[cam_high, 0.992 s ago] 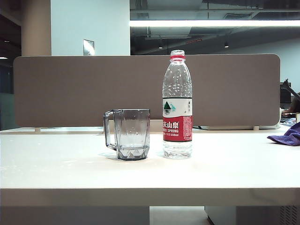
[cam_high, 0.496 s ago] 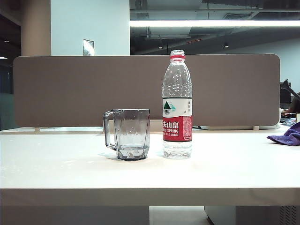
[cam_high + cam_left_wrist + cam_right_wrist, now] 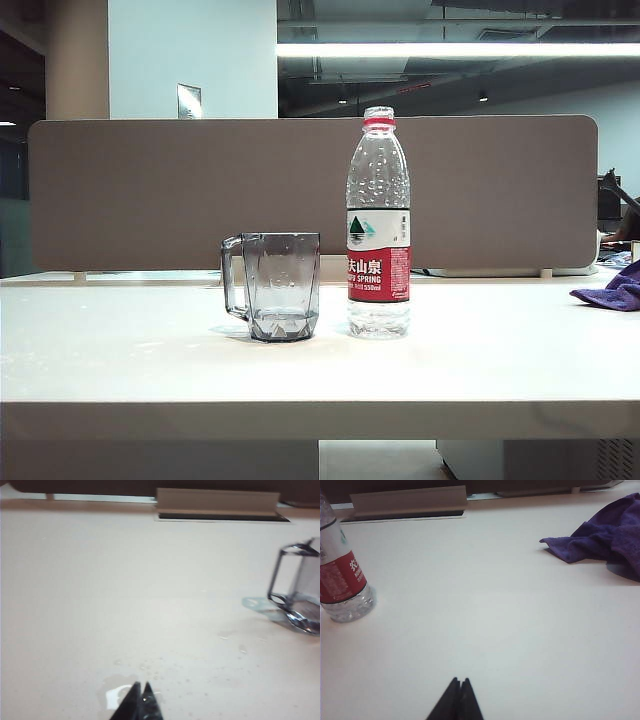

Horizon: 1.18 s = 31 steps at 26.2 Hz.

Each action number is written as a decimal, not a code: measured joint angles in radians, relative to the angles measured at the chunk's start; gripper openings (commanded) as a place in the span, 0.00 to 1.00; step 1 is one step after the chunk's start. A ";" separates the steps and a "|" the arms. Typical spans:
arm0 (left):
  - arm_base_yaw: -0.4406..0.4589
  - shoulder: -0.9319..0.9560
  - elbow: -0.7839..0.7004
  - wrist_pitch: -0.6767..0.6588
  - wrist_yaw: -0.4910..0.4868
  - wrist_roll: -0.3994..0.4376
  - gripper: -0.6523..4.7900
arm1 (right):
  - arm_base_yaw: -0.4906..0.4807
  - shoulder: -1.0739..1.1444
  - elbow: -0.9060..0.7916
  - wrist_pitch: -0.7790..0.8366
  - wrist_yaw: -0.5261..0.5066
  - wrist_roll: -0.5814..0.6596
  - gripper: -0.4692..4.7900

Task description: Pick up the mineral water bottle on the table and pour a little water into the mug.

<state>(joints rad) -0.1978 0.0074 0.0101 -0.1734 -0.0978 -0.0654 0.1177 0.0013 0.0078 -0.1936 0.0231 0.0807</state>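
The mineral water bottle (image 3: 378,225) stands upright mid-table, cap off, red neck ring, red-and-white label; its lower part also shows in the right wrist view (image 3: 342,582). The smoky-grey faceted mug (image 3: 275,286) stands just left of it, handle to the left, with a little water at its bottom; the mug (image 3: 297,592) shows at the edge of the left wrist view. My left gripper (image 3: 142,685) is shut and empty, low over the table (image 3: 320,370), apart from the mug. My right gripper (image 3: 459,680) is shut and empty, well away from the bottle. Neither gripper shows in the exterior view.
A purple cloth (image 3: 612,288) lies at the table's right edge, also the cloth (image 3: 600,542) in the right wrist view. A grey partition panel (image 3: 150,190) stands behind the table. Small wet spots (image 3: 120,692) lie under the left gripper.
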 measured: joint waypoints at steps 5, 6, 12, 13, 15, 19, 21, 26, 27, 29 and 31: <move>0.092 -0.001 0.000 -0.002 0.005 0.003 0.11 | 0.000 0.000 0.000 0.000 0.000 0.000 0.08; 0.097 -0.001 0.000 -0.002 0.008 0.004 0.11 | 0.000 0.000 0.000 0.000 0.000 0.000 0.08; 0.108 -0.001 0.000 -0.005 0.090 0.004 0.11 | 0.000 0.000 0.000 0.000 0.000 0.000 0.08; 0.108 -0.001 0.000 -0.005 0.108 0.005 0.11 | 0.000 0.000 0.000 0.000 0.000 0.000 0.08; 0.108 -0.001 0.000 -0.005 0.118 0.008 0.11 | 0.000 0.000 0.000 0.000 0.000 0.000 0.08; 0.108 -0.001 0.000 -0.005 0.114 0.008 0.11 | 0.000 0.000 0.000 0.000 0.000 0.000 0.08; 0.108 -0.001 0.000 -0.005 0.113 0.008 0.11 | 0.000 0.000 0.000 0.000 0.000 0.000 0.08; 0.108 -0.001 0.000 -0.005 0.114 0.008 0.11 | 0.000 0.000 0.000 0.000 0.000 0.000 0.08; 0.108 -0.001 0.000 -0.005 0.114 0.008 0.11 | 0.000 0.000 0.000 0.000 0.000 0.000 0.08; 0.108 -0.001 0.000 -0.005 0.114 0.008 0.11 | 0.000 0.000 0.000 0.000 0.000 0.000 0.08; 0.108 -0.001 0.000 -0.005 0.113 0.008 0.11 | 0.000 0.000 0.000 0.000 0.000 0.000 0.08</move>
<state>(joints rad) -0.0902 0.0067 0.0097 -0.1787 0.0154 -0.0570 0.1177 0.0013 0.0078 -0.1936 0.0231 0.0811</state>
